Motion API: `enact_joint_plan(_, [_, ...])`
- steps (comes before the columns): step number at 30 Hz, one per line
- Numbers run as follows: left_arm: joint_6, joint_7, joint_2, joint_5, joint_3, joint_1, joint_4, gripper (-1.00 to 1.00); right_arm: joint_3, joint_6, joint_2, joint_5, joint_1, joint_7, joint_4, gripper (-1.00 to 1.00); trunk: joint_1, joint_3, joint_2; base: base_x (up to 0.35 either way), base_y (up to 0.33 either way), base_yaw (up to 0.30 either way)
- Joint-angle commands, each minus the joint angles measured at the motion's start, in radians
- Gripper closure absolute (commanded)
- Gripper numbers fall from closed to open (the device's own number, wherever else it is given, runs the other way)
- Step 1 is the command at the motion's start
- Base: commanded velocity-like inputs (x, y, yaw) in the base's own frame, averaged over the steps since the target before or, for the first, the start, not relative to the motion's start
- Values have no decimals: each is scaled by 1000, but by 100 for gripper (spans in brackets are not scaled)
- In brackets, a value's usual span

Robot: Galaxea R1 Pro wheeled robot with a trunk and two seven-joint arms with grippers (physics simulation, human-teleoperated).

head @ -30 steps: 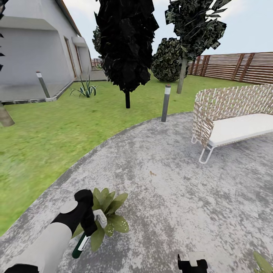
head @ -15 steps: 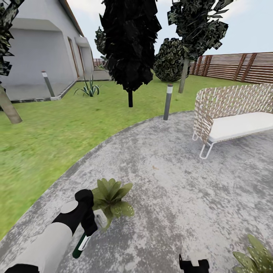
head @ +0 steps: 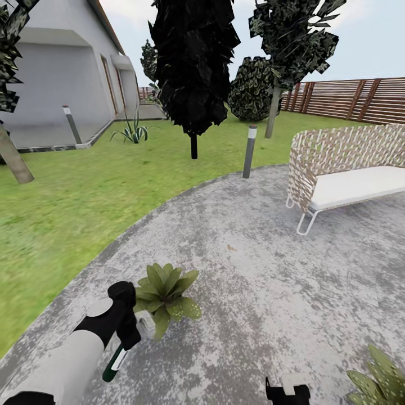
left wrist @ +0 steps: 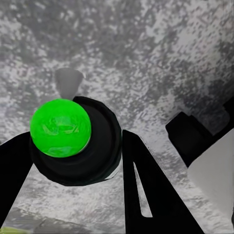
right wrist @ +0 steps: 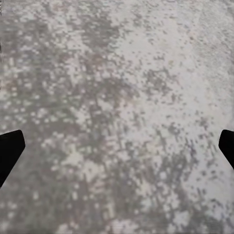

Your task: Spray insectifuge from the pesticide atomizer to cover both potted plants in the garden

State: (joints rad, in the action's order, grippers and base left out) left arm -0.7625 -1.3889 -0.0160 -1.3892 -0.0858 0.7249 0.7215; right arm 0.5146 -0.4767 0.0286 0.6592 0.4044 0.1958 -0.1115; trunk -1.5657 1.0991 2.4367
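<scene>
In the head view, the left gripper (head: 130,329) is clamped on the spray bottle (head: 115,363), whose dark-green body hangs down and toward the robot while the whitish spray cone from its dark head (head: 145,325) sits just beside the near-left leaves of a potted plant (head: 165,295). That plant stands on the grey paving (head: 264,281), near the lawn (head: 67,214) on the left. A few pale specks show on its near-right leaf, so some mist may already lie there, though the far leaves look clean. A second potted plant (head: 378,378) peeks in at the near right corner, well apart from the first. A wicker seat (head: 343,174) stands far right, with a lamp post (head: 248,151) and a dark tree (head: 194,67) beyond.

In the left wrist view, the two black fingers (left wrist: 146,195) close on the round dark bottle top (left wrist: 92,148) with a bright green ball, above mottled paving.

In the right wrist view, the right gripper (right wrist: 117,146) has its fingertips (right wrist: 9,146) spread wide with nothing between them, over bare paving.

To spray well, the nozzle should probably point at the rosette's centre from slightly above, then sweep across so the far leaves get covered too, before turning to the plant on the right.
</scene>
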Motion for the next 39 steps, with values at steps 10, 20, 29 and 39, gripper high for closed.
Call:
enact_joint_plan(10, [-11,38,3,-3,73,1,8,100,7,-2,1,11,1,6,0,-100,0,-14,0,0,0,0])
enact_joint_plan(20, [-12,44,11,-2,74,0,7,100,7,-2,1,10,1,8,0,-100,0,-25,0,0,0,0])
enact_joint_plan(29, [-12,44,2,-2,119,0,2,100,7,-2,1,10,1,8,0,-100,16,-38,-28,0,0,0])
enact_joint_plan(39, [-6,63,10,-14,127,-41,-43,100,7,-2,1,11,1,8,0,-100,27,-48,-49,0,0,0])
